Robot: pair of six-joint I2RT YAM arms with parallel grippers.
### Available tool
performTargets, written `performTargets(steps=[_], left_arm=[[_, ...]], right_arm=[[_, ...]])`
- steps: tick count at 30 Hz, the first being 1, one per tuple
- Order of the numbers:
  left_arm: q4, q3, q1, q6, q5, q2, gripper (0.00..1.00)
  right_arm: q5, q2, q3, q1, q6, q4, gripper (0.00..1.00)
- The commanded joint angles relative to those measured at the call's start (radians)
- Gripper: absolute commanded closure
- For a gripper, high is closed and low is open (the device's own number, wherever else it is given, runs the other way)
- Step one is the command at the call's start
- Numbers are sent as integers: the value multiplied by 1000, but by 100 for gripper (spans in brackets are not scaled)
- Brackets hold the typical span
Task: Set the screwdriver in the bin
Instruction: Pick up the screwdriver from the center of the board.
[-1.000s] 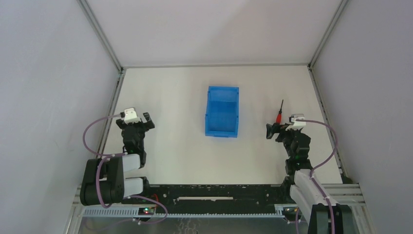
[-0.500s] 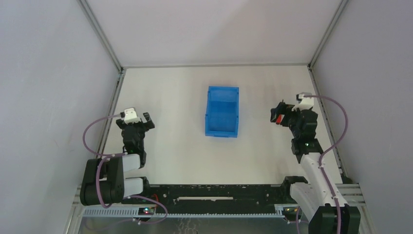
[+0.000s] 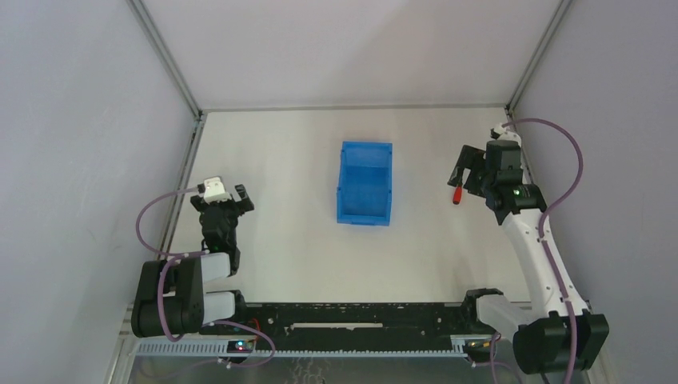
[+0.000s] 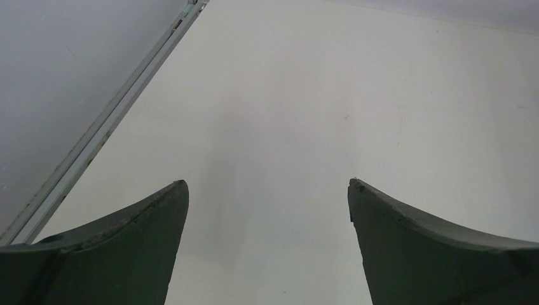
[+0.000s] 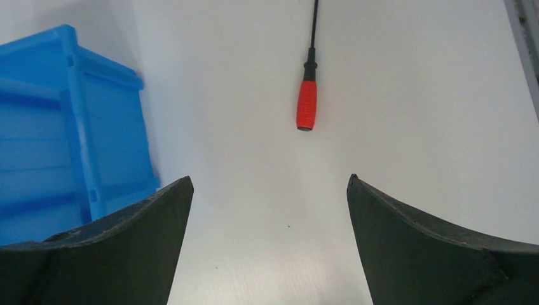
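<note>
The screwdriver (image 5: 306,105) lay flat on the white table (image 3: 280,160), outside the bin (image 3: 365,182) and well apart from its right wall, so the task's one step was not yet done. The right gripper (image 5: 268,180) hung above it with its two fingers spread wide and nothing between them. In the right wrist view the tool sat ahead of the fingertips and a little to the right of the gap's middle. Its long axis ran almost straight away from the camera – red handle butt nearest the hand, dark shaft pointing off beyond. The fingers therefore stood across that axis, which I judged a fair line-up for closing on the handle after a short reach forward and down. The blue bin showed at the left edge of that view, so the carry would go leftward. From above, only the red handle (image 3: 456,194) peeked out below the right gripper (image 3: 461,166); the shaft was hidden under it. The left gripper (image 3: 221,198) sat on the far side of the bin, its fingers also apart over bare table (image 4: 273,95) – plainly the farther arm
</note>
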Motion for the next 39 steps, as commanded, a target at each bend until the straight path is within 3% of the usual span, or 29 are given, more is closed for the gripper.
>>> performTargets(steps=[1, 24, 39], left_arm=[[29, 41, -6, 16, -10, -11, 0], [29, 41, -7, 17, -10, -11, 0], [28, 41, -7, 16, -10, -11, 0]], right_arm=[[57, 78, 88, 17, 8, -138, 0], [30, 570, 242, -33, -80, -89, 3], [17, 741, 262, -81, -79, -17, 6]])
